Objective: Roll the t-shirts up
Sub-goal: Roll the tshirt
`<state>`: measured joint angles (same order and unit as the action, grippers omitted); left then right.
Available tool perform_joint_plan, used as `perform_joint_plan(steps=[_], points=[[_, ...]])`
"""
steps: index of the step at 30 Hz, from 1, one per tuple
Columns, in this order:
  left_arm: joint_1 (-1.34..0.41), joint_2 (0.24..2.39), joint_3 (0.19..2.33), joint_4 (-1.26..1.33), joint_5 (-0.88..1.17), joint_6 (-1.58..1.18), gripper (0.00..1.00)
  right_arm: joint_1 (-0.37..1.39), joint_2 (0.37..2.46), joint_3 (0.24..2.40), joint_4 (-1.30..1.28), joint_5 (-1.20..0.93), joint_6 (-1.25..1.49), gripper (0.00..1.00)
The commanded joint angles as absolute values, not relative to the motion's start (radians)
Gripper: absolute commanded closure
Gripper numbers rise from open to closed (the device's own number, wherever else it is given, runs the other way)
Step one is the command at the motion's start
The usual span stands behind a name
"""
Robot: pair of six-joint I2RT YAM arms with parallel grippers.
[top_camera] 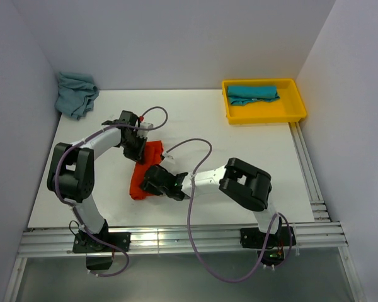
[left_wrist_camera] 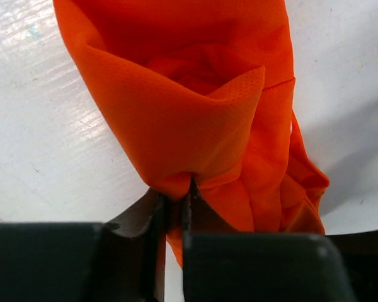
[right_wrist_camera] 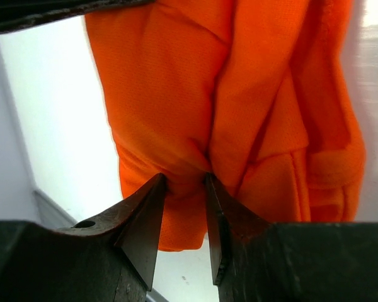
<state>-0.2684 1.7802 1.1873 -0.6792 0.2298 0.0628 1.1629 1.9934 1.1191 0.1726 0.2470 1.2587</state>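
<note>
Your yellow tray (top_camera: pixel 299 108), far right, holds the teal t-shirt (top_camera: pixel 252 93). Grey-blue t-shirt (top_camera: pixel 75 94) bunched far left. Orange t-shirt (top_camera: pixel 152 154) mid-table (top_camera: pixel 239 157); left fingers (left_wrist_camera: pixel 146 212) clamped on it, right fingers part open around it.

White table (top_camera: pixel 239 151): orange t-shirt (top_camera: pixel 138 185), yellow tray (top_camera: pixel 264 117)

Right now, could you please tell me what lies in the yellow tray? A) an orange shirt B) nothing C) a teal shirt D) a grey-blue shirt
C: a folded teal shirt lies in the yellow tray; the orange shirt lies outside it.
</note>
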Motion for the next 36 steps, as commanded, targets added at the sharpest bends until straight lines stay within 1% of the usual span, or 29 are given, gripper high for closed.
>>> perform_joint_plan(steps=[1,2,4,6,7,9,11,12,17,21,25,28,32,36], points=[[-0.267,1.796,1.192,-0.686,0.163,0.043,0.96,1.181,1.991,1.201,-0.191,0.346,1.221,0.6],[-0.267,1.793,1.192,-0.687,0.155,0.038,1.0,1.187,1.988,1.23,-0.239,0.394,1.221,0.6],[-0.268,1.79,1.187,-0.69,0.141,0.032,1.0,1.201,1.983,1.319,-0.378,0.451,1.227,0.59],[-0.271,1.786,1.187,-0.693,0.135,0.028,1.0,1.226,1.983,1.379,-0.46,0.526,1.233,0.57],[-0.273,1.786,1.186,-0.695,0.13,0.028,1.0,1.235,1.99,1.443,-0.533,0.547,1.238,0.56],[-0.276,1.784,1.186,-0.698,0.127,0.025,1.0,1.258,2.006,1.546,-0.599,0.604,1.23,0.55],[-0.278,1.786,1.189,-0.701,0.127,0.025,1.0,1.272,2.054,1.624,-0.701,0.635,1.227,0.54],[-0.279,1.786,1.19,-0.701,0.127,0.023,1.0,1.281,2.074,1.7,-0.76,0.659,1.218,0.53],[-0.284,1.79,1.195,-0.704,0.121,0.02,1.0,1.293,2.206,1.896,-0.856,0.686,1.184,0.5],[-0.284,1.792,1.198,-0.707,0.121,0.02,0.99,1.295,2.279,1.963,-0.901,0.69,1.18,0.48],[-0.284,1.795,1.203,-0.709,0.123,0.017,0.99,1.299,2.295,1.962,-0.856,0.684,1.164,0.47],[-0.285,1.796,1.201,-0.707,0.121,0.017,0.99,1.304,2.313,1.991,-0.893,0.701,1.183,0.46],[-0.285,1.798,1.203,-0.707,0.121,0.02,0.99,1.324,2.307,2.025,-0.951,0.768,1.219,0.45],[-0.285,1.801,1.203,-0.707,0.126,0.017,0.99,1.339,2.283,2.003,-0.881,0.77,1.189,0.45]])
